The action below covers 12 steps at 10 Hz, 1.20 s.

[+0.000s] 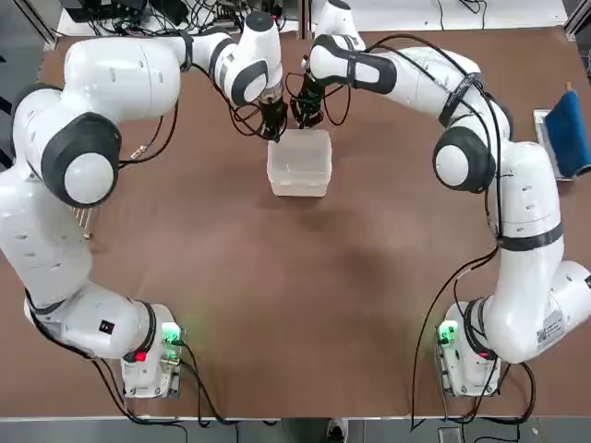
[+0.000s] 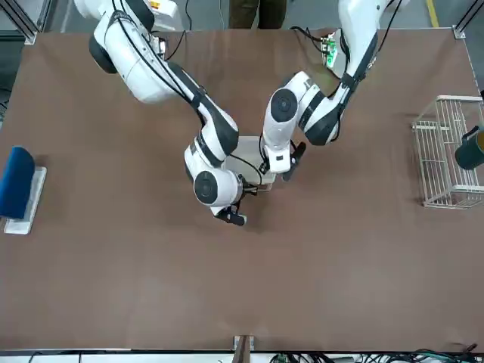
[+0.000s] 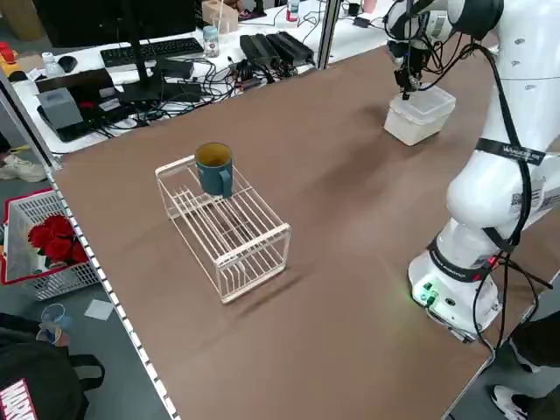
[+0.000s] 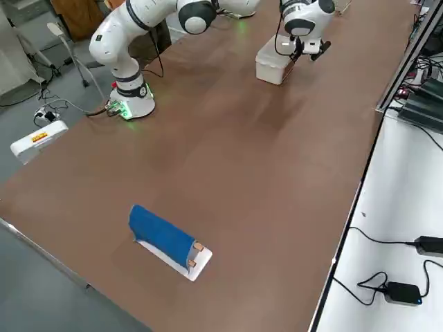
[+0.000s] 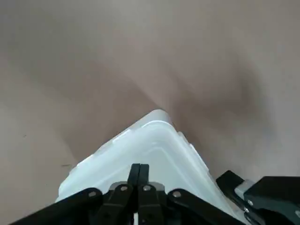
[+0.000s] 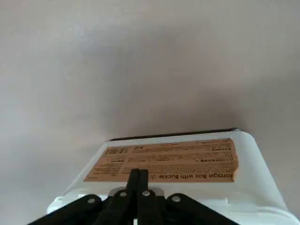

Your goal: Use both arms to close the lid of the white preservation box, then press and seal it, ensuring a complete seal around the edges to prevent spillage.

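The small translucent white plastic preservation box [image 1: 299,162] sits mid-bench, its flat translucent lid [image 1: 301,149] already lowered. Both closed end effectors, left [image 1: 272,127] and right [image 1: 307,115], are poised at its far edge; firm, even downward pressure is best applied along the rim.

The white preservation box [image 1: 298,164] is cloudy, smooth plastic, with a tan paper label [image 6: 164,159]. The arms [image 1: 120,83] have glossy white shells. The bench [image 1: 305,305] is matt brown. The rack [image 3: 226,227] is thin coated wire.
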Tool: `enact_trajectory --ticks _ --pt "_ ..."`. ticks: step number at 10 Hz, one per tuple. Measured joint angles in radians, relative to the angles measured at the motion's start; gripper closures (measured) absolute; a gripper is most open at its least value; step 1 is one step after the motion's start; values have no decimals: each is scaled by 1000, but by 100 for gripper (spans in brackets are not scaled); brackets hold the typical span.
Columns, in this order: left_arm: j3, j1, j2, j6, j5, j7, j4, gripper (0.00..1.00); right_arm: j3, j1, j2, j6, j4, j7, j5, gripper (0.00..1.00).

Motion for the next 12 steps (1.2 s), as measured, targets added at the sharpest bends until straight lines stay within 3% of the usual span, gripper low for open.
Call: enact_trajectory --ticks 5,9,11,12 --pt "-5 36 -14 -10 0 2 0 99 23 -31 -8 -16 -3 1 3 98" --pt "-5 81 -88 -78 0 23 9 99 39 -96 -61 -51 2 6 8 96" --pt "-5 149 -162 -132 0 98 27 92 30 -140 -115 -98 14 7 7 88" --pt "-4 180 -194 -193 0 155 57 88 -3 -159 -163 -144 17 -8 4 83"
